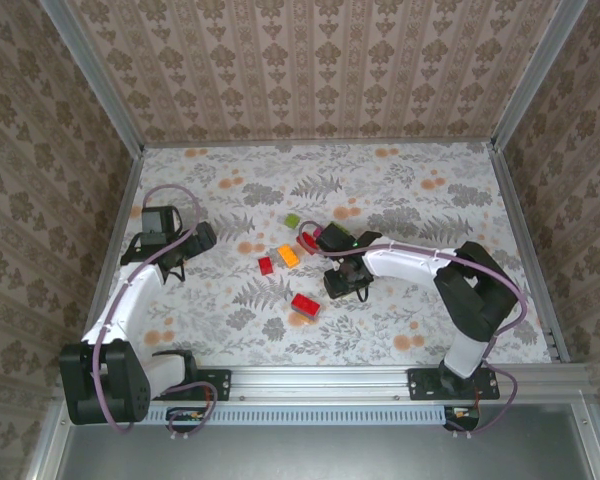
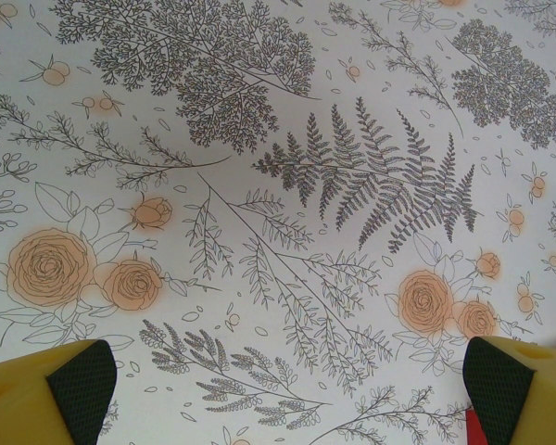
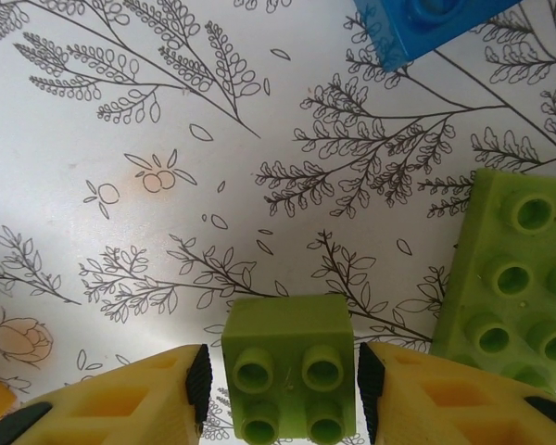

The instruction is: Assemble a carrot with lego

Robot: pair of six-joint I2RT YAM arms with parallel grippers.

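From above, the left gripper (image 1: pixel 192 245) hangs over the left side of the floral table (image 1: pixel 430 200), well apart from the loose lego in the middle. A red brick (image 1: pixel 266 265) and an orange brick (image 1: pixel 288 256) lie side by side there, with a pale green brick (image 1: pixel 292 220) behind them and another red brick (image 1: pixel 305 305) nearer the bases. The right gripper (image 1: pixel 345 283) is down just right of that cluster. On the left wrist camera, the left gripper (image 2: pixel 287 399) stands spread as wide as it goes, its dark pads (image 2: pixel 74 389) out at the bottom corners, bare tablecloth between them and nothing held. A sliver of red peeks in by the right-hand finger. Over to the right wrist, and the right gripper (image 3: pixel 283 380) is partly closed astride a small green two-by-two brick (image 3: pixel 289 366) sitting studs-up on the table. One pad (image 3: pixel 369 375) sits right at the brick's side, while a thin strip of cloth shows at the other, so I cannot tell whether it is truly pinched. A longer green brick (image 3: pixel 514 287) lies just beside it, and a blue brick (image 3: pixel 426 23) lies at the top edge.
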